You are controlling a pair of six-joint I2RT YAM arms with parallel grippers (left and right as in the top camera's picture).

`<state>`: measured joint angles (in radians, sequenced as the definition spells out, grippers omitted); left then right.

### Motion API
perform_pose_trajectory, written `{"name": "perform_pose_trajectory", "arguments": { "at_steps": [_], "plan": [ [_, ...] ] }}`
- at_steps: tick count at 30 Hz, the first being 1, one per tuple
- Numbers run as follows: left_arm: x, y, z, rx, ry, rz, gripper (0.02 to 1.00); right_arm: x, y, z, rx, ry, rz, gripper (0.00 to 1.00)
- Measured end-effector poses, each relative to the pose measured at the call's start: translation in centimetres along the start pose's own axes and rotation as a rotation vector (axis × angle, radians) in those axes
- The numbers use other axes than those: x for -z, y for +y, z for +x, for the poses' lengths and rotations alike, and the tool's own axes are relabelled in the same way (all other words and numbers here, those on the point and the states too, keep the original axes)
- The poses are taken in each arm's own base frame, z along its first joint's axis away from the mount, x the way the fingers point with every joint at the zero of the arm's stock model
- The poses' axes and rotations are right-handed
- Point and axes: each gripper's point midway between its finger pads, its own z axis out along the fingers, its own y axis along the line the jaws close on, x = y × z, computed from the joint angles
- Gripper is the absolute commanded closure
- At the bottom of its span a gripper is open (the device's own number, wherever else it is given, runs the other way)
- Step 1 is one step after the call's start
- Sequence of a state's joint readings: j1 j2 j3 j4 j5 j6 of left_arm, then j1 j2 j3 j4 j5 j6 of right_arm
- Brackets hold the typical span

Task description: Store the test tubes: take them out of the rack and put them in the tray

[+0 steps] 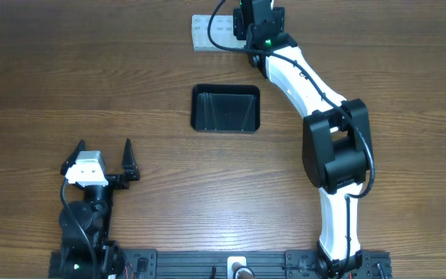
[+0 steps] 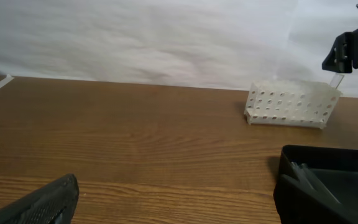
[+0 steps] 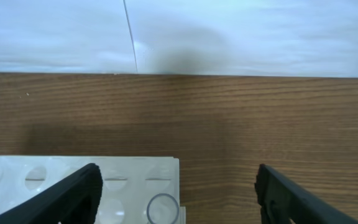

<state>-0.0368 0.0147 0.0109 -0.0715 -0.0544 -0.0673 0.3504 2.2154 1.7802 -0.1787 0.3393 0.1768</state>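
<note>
Wooden table (image 1: 130,93); rack (image 1: 205,37), seemingly one tube (image 3: 162,207)

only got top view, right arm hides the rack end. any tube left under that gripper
observer: Yes, the right wrist view shows one tube in the rack corner hole.
operator: open around it or not
observer: The right gripper is open, and the tube's rim sits between its fingers.
operator: how low is it
observer: From the left wrist view it hangs above the rack top, and the tube sticks up just beneath it.
</note>
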Motion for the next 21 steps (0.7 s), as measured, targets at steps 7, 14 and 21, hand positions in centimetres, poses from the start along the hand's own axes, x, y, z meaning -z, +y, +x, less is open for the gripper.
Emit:
{"name": "perform_pose_trajectory", "arguments": {
  "at_steps": [7,14,21],
  "plan": [
    [0.0,0.0,0.0,0.0,0.0,0.0,0.018,-0.8,0.1,1.2,0.006,0.022,0.004,0.4],
    [0.0,0.0,0.0,0.0,0.0,0.0,0.018,-1.6,0.2,2.4,0.014,0.046,0.004,0.511],
    [0.0,0.0,0.0,0.0,0.0,0.0,0.018,-1.6,0.4,2.1,0.01,0.032,-0.002,0.687]
  ]
}}
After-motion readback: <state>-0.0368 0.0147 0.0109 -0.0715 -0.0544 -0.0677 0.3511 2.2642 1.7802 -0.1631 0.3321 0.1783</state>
